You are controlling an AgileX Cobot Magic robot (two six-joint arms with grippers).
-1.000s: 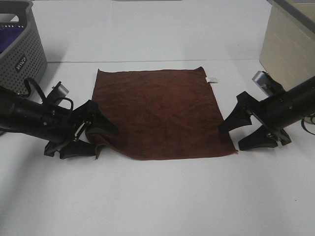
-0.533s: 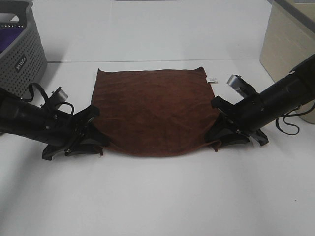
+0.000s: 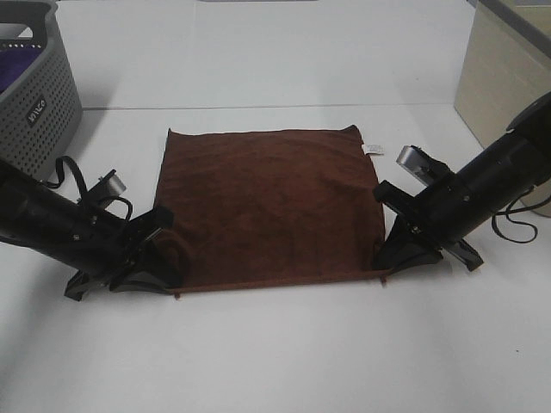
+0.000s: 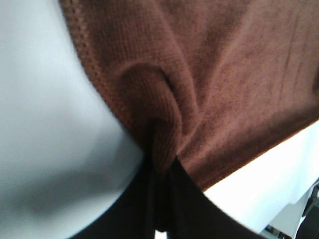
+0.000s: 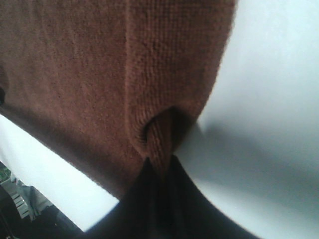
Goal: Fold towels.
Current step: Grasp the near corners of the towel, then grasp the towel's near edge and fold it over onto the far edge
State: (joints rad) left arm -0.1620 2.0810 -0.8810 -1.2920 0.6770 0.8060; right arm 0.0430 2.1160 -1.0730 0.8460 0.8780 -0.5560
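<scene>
A brown towel [image 3: 267, 202] lies spread flat on the white table [image 3: 275, 353]. My left gripper [image 3: 164, 275] is shut on the towel's near left corner, low at the table. My right gripper [image 3: 387, 262] is shut on the near right corner. In the left wrist view the towel [image 4: 199, 84] bunches into a fold between the dark fingers [image 4: 189, 204]. In the right wrist view the towel [image 5: 99, 64] is pinched the same way between the fingers [image 5: 144, 209]. The near edge runs straight between the two grippers.
A grey laundry basket [image 3: 34, 86] stands at the far left with something purple inside. A beige box [image 3: 508, 77] stands at the far right. A small white label [image 3: 372, 149] sticks out at the towel's far right corner.
Both grippers closed on the towel's near corners and pulled them toward the front of the table. The near edge went from curved and slack to straight and taut.
</scene>
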